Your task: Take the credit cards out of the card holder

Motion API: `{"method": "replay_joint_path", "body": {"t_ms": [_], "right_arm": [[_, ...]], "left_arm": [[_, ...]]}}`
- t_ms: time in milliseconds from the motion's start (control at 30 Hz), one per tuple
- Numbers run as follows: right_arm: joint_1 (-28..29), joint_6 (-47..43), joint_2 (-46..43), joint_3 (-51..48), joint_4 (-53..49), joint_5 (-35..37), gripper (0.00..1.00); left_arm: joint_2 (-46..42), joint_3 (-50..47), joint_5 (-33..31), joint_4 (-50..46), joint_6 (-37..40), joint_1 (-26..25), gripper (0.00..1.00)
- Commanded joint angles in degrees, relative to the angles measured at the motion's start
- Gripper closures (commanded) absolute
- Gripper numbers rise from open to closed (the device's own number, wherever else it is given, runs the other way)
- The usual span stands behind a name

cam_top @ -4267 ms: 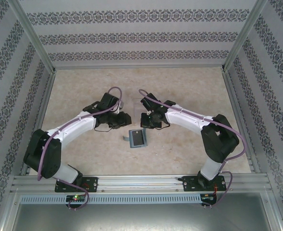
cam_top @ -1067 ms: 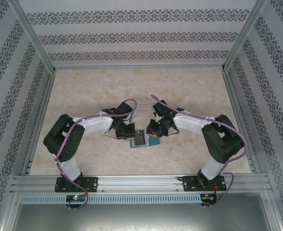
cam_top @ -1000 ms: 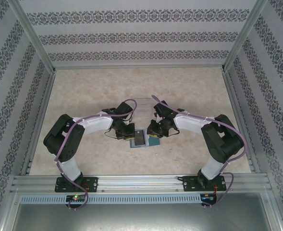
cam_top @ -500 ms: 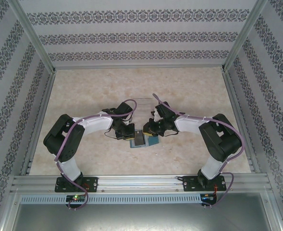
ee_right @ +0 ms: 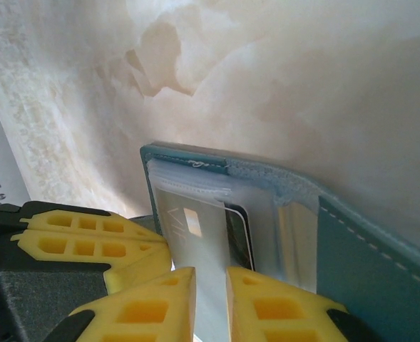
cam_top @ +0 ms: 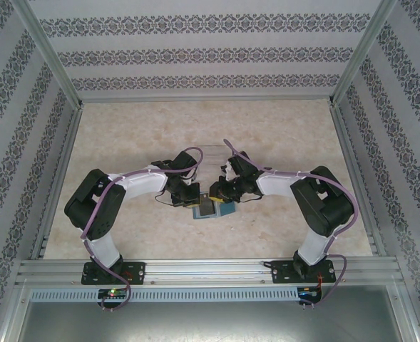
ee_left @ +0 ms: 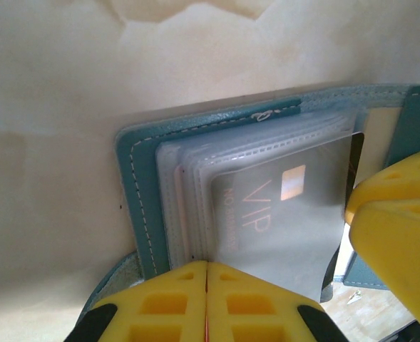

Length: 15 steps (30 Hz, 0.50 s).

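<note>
At table [cam_top: 281, 142] centre, teal card holder [ee_left: 135, 185] lies open, clear sleeves facing up. Sleeve edge pinched by left gripper [ee_left: 206, 303], yellow fingers pressed together. Opposite, right gripper [ee_right: 210, 299] narrowly open at edge of grey VIP credit card [ee_left: 281, 221] in top sleeve; dark card [ee_right: 239, 235] just behind it.

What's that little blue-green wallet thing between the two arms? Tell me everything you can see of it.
The card holder is a small teal case, leather-like with pale stitching, lying open on the marbled table. Inside sit stacked clear plastic sleeves. The front one holds a grey VIP card, with a dark card edging out behind it. The left hand is clamped shut on its near edge, and the right hand is part open at the grey card.
</note>
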Motion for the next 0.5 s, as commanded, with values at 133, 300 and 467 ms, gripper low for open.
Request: {"method": "replay_joint_path", "body": {"t_ms": [133, 300, 467], "right_arm": [[1.0, -0.5, 1.7, 1.0, -1.6, 0.5, 0.75], [1.3, -1.7, 1.3, 1.7, -4.3, 2.8, 0.64], [1.4, -2.8, 0.4, 2.1, -6.9, 4.8, 0.59]], "left_arm": [[0.9, 0.5, -0.7, -3.1, 1.3, -0.2, 0.92], [0.9, 0.5, -0.8, -3.4, 1.5, -0.2, 0.92], [0.7, 0.5, -0.9, -3.3, 1.3, -0.2, 0.91]]}}
